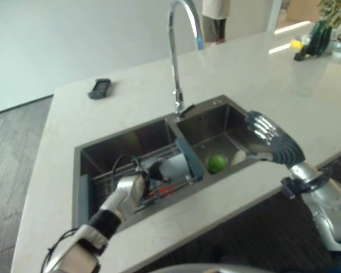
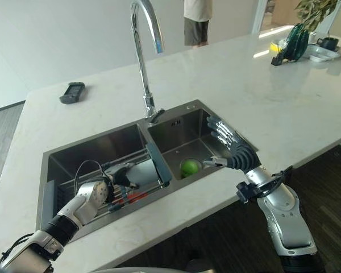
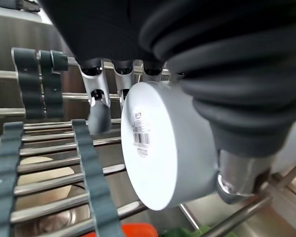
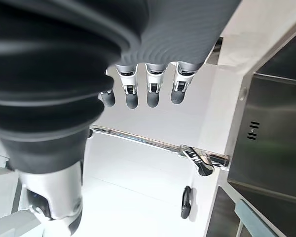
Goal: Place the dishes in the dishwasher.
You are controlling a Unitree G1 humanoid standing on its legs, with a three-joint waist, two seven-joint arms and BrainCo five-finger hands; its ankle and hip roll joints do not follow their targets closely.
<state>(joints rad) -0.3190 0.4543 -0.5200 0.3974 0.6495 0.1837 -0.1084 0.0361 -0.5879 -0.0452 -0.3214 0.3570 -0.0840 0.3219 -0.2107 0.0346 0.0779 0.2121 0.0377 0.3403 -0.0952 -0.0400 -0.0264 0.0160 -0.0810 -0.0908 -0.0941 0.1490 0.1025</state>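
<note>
Fingers and thumb of the left hand (image 2: 94, 192) clasp a white cup (image 3: 163, 148) sideways over the rack (image 2: 125, 196) in the sink (image 2: 102, 145), apparently for lifting out, while the right hand (image 2: 230, 145) hovers spread.

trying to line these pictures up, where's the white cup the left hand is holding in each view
Left eye view: white cup in the left basin, on the wire rack, at the left hand.
Right eye view: same cup beside the basin divider, left of the green fruit.
Left wrist view: cup's flat base faces the camera, over the rack.
Right wrist view: I can't make the cup out.
Shared landmark: the faucet.
</note>
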